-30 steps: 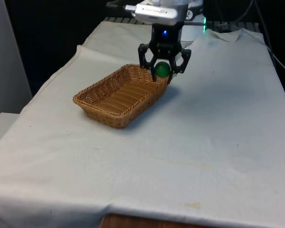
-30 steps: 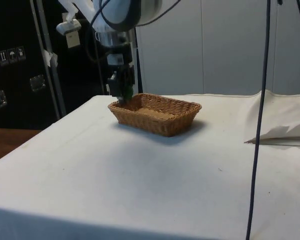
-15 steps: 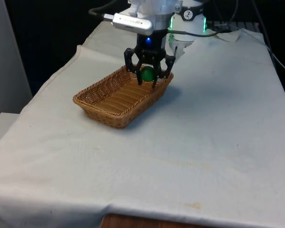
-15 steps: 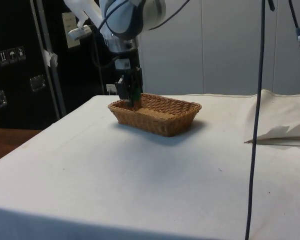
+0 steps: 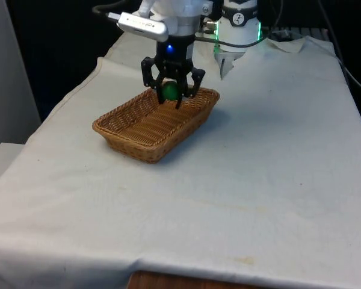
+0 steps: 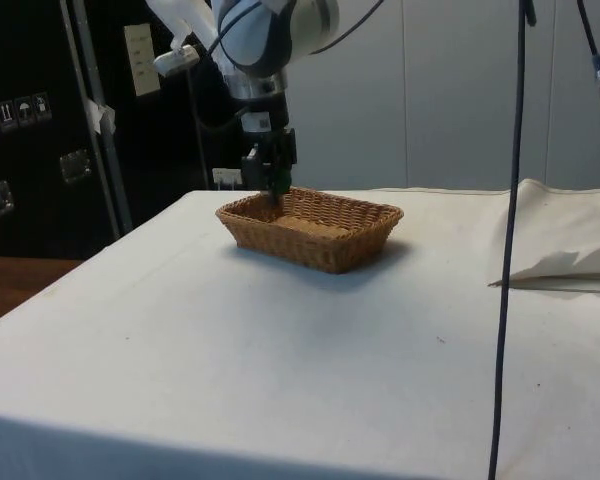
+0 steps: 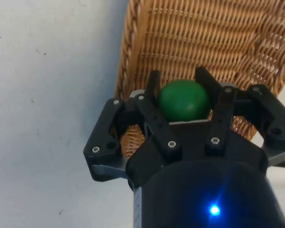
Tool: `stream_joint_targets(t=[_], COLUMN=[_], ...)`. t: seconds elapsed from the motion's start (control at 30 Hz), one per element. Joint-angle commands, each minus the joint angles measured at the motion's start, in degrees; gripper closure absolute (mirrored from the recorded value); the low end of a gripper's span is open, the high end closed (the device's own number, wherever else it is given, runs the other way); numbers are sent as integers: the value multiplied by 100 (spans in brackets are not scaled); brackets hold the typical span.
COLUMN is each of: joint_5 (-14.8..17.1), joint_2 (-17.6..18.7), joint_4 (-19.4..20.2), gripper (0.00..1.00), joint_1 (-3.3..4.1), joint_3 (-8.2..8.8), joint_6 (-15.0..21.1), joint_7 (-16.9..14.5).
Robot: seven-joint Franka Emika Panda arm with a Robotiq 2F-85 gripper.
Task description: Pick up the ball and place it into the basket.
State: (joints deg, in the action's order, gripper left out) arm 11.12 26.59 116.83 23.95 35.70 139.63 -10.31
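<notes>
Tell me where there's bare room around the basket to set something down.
The white cloth is bare from the wicker basket to the table's near edge and across the front view's right. Crowded: the basket's far end, where the gripper holds the green ball above it. A rumpled fold of cloth takes one far corner.

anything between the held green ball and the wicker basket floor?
Nothing. In the wrist view the black two-finger gripper holds the round green ball over the brown wicker basket, with bare weave below.

No readable words, brands or numbers anywhere. The dark cabinet (image 6: 20,130) at the side view's left carries small white handling pictograms (image 6: 15,108) — too small to make out — upper left of frame.
</notes>
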Motion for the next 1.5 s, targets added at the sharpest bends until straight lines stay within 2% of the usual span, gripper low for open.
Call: stream_joint_targets(t=[0.0,0.03,0.2,0.27,0.3,0.33,0.53,0.6,0.63,0.67,0.8,0.9,1.13,1.3,1.33,1.37,1.47], joint_5=[0,80,286,493,378,573,1026,1169,1175,1312,1524,1564,1558,1553,1553,1553,1553], joint_2=[0,40,183,315,281,367,682,785,825,871,985,1020,1026,1031,1031,1031,1031], joint_4=[0,-17,-11,-23,0,-29,-103,-138,-132,-172,-206,-218,-206,-206,-201,-201,-201], gripper=[100,100,100,100,100,100,100,100,100,100,100,100,100,57,57,40,14], joint_1=[0,-63,-126,-160,-63,-172,-241,-246,-166,-252,-264,-195,-195,-189,-189,-189,-189], joint_3=[0,-34,-17,-6,80,0,40,63,155,92,138,201,212,218,212,218,218], joint_6=[0,40,138,201,155,229,309,309,281,298,286,269,275,275,275,275,275], joint_7=[0,-40,-126,-246,-160,-298,-573,-659,-642,-733,-865,-859,-859,-859,-859,-859,-859])
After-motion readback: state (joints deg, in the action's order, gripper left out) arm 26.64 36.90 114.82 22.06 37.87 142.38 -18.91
